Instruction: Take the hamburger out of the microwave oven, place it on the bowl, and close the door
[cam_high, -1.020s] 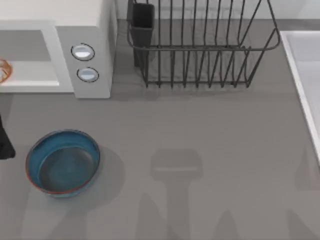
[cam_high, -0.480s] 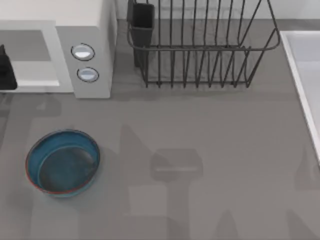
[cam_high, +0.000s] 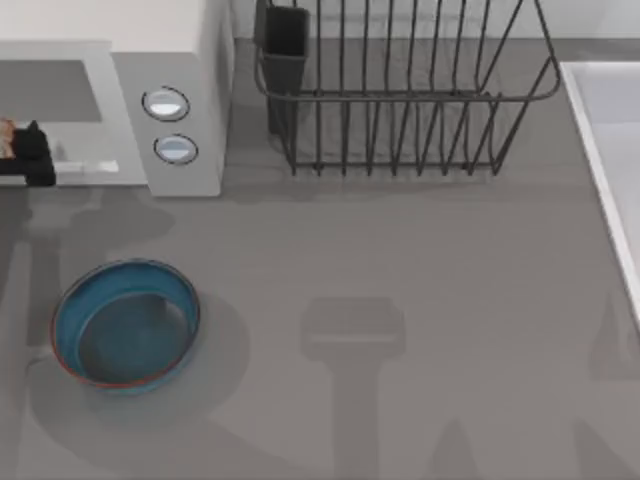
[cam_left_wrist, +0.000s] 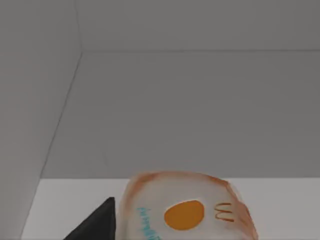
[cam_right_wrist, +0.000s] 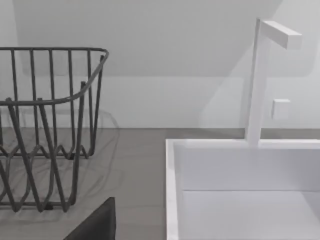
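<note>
Left gripper (cam_high: 25, 155) sat at the microwave (cam_high: 170, 110) cavity mouth, right at the hamburger (cam_left_wrist: 187, 212) inside; grip state couldn't be told. Bowl (cam_high: 125, 322) waited in front, empty. Right arm parked near the sink (cam_right_wrist: 240, 190).

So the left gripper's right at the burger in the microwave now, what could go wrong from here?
1. In the left wrist view the hamburger sits close in front of one dark finger. An off-centre grip could push it deeper into the microwave oven rather than lift it.
2. The left gripper works at the cavity mouth, so a steep lift could bump the frame.
3. The bowl sits below on the table; a loose grip could drop the burger short of it.
</note>
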